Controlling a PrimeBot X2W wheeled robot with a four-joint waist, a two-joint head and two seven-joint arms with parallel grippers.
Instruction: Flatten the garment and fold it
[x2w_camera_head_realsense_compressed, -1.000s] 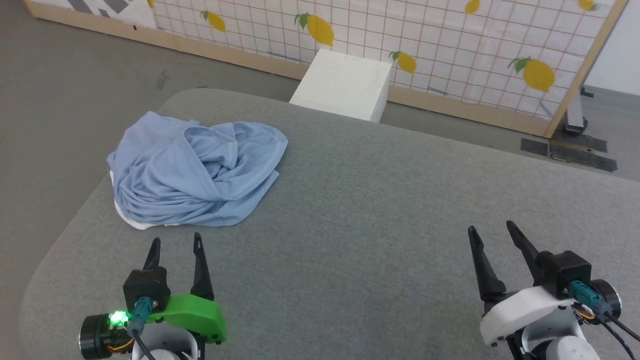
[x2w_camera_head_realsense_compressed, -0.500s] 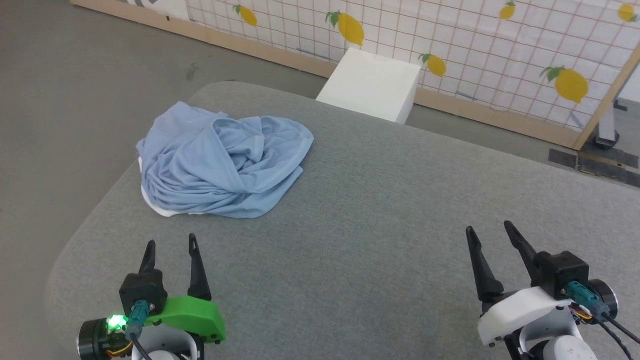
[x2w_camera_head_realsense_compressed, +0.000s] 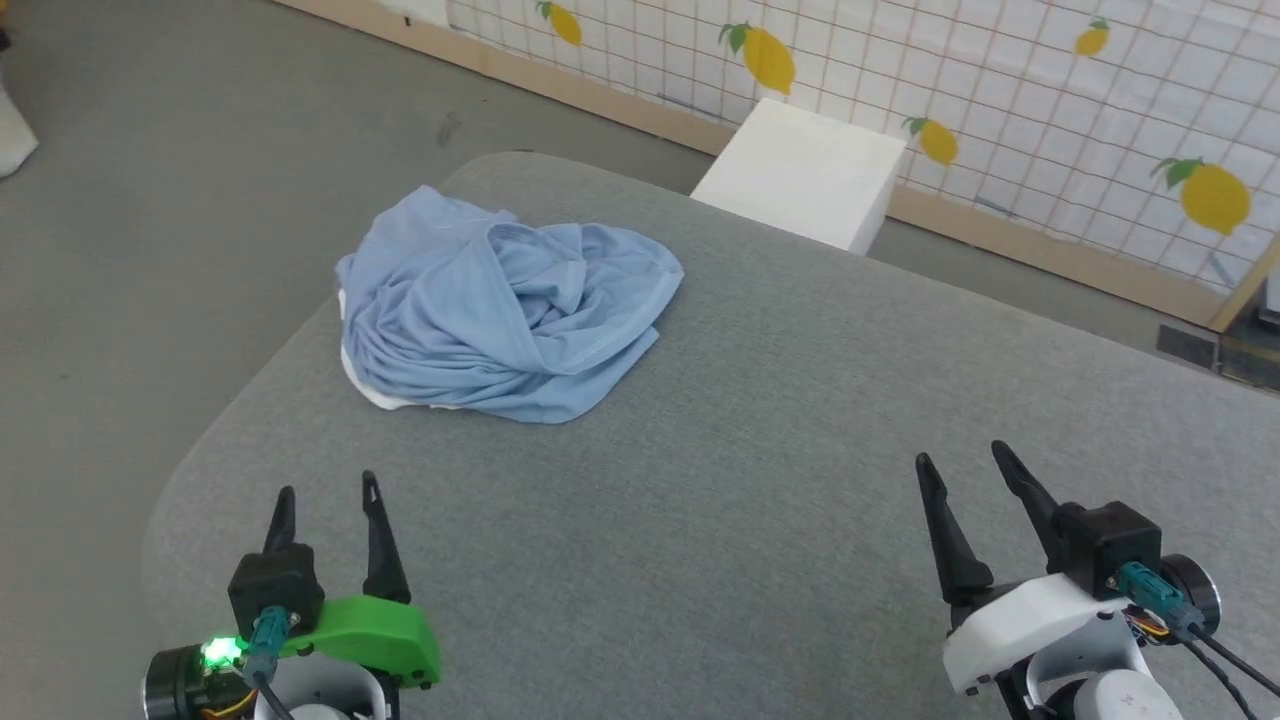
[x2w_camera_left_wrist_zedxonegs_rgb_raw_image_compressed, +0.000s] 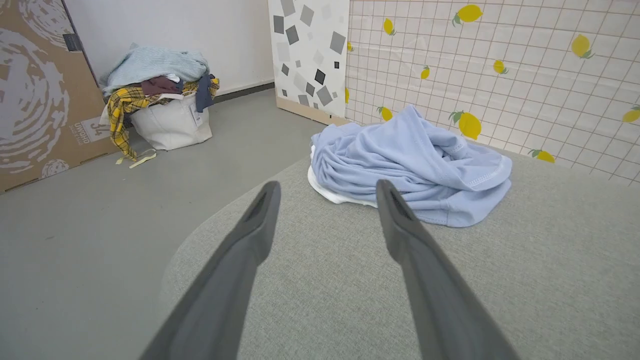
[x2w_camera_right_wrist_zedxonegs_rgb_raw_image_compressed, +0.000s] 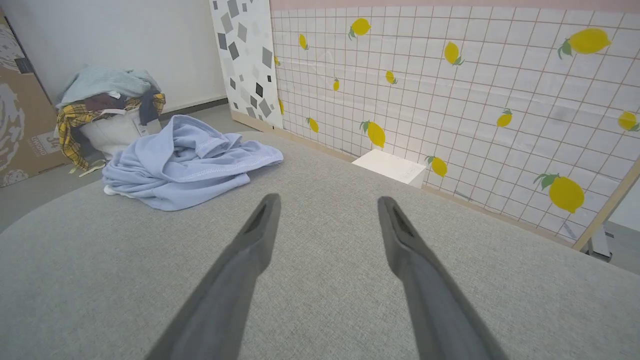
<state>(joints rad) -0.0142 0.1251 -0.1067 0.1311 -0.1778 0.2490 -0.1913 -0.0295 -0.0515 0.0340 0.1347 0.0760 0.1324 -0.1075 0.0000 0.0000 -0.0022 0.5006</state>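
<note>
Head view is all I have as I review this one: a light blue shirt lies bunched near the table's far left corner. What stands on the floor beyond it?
Observer: In the left wrist view, a white bag heaped with clothes stands on the floor past the light blue shirt. A yellow plaid piece hangs over its side.
Operator: Anything next to the bag?
Observer: A large cardboard box printed with pale swirls stands right beside it.
</note>
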